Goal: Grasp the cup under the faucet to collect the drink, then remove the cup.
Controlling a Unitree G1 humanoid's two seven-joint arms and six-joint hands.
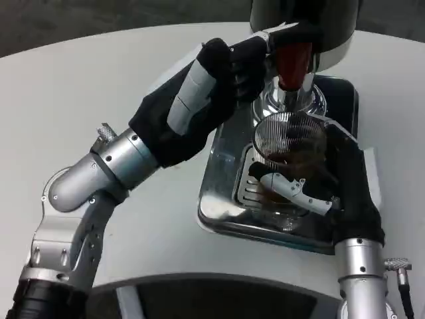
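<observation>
Cup held under the faucet above the drip tray.

The ribbed clear cup (289, 141) is held above the shiny drip tray (222, 212) near the tabletop's (99, 80) far right edge, directly below the red-handled faucet (292, 63) — dark drink inside. The right hand (312, 189) wraps the cup, grasping it. The left hand (242, 60) reaches the faucet handle, fingers open against it — whether they actually grip it I cannot tell.

A big white round table (99, 86) holds everything. On its right side sits a shiny metal tray (222, 199) with a dark slotted grate. The drink machine (302, 26) stands at the tray's far end.
</observation>
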